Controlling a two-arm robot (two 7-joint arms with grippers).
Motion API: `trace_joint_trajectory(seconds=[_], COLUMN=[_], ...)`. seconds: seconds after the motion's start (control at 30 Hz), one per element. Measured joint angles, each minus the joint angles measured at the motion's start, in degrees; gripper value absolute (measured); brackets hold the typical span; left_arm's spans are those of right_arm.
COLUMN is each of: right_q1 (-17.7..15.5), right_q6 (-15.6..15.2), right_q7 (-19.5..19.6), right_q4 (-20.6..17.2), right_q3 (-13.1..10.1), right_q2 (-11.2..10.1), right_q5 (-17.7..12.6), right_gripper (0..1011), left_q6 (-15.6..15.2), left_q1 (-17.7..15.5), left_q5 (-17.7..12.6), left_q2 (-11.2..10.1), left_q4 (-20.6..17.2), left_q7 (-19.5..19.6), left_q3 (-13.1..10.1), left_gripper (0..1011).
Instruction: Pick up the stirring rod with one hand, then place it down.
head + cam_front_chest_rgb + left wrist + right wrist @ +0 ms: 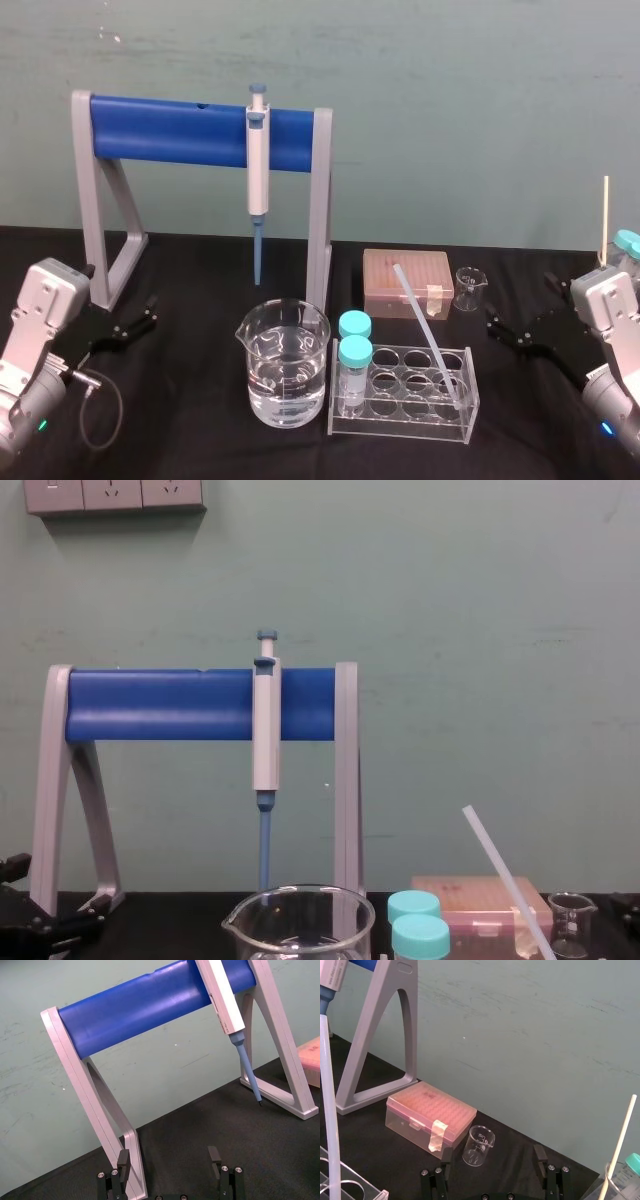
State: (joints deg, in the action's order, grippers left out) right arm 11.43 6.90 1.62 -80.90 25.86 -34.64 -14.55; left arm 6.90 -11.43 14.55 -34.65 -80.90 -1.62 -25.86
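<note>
The stirring rod point(425, 328) is a translucent-white stick that leans in the clear tube rack point(470, 385), its top tilted toward the back left. It also shows in the chest view point(503, 872) and close up in the right wrist view point(330, 1110). My right gripper point(502, 330) rests on the black table to the right of the rack, apart from the rod. It is open with nothing between its fingers point(538, 1152). On the table's left side my left gripper point(143, 318) sits open and empty near the stand's foot, and its fingers point(123, 1158) show in the left wrist view.
A blue-and-grey pipette stand point(190, 130) holds a pipette point(258, 170) at the back. A large beaker point(285, 365) of water stands left of the rack, which holds two teal-capped vials point(354, 360). Behind the rack are a pink tip box point(405, 283) and a small beaker point(468, 288). A thin cream stick point(605, 215) rises at the far right.
</note>
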Motion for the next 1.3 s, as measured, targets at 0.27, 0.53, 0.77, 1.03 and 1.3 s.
trace_joint_trajectory(seconds=[0.27,0.53,0.77,1.03,1.3], right_q1=[0.0,-0.5,-1.7,-2.3,-0.8], right_q6=[0.0,2.5,7.7,16.1,20.9], right_q7=[0.0,-0.1,0.0,-3.3,-10.8], right_q4=[0.0,-0.7,-3.0,-4.7,-3.9], right_q3=[0.0,-1.1,-2.8,-2.9,-1.2], right_q2=[0.0,0.4,0.7,0.8,1.0], right_q5=[0.0,0.6,2.0,3.3,1.7], right_gripper=[1003,1003,1003,1003,1003], left_q6=[0.0,0.0,0.0,0.0,0.0], left_q1=[0.0,0.0,0.0,0.0,0.0], left_q5=[0.0,0.0,0.0,0.0,0.0], left_q2=[0.0,0.0,0.0,0.0,0.0], left_q4=[0.0,0.0,0.0,0.0,0.0], left_q7=[0.0,0.0,0.0,0.0,0.0], left_q3=[0.0,0.0,0.0,0.0,0.0], left_gripper=[1000,1000,1000,1000,1000])
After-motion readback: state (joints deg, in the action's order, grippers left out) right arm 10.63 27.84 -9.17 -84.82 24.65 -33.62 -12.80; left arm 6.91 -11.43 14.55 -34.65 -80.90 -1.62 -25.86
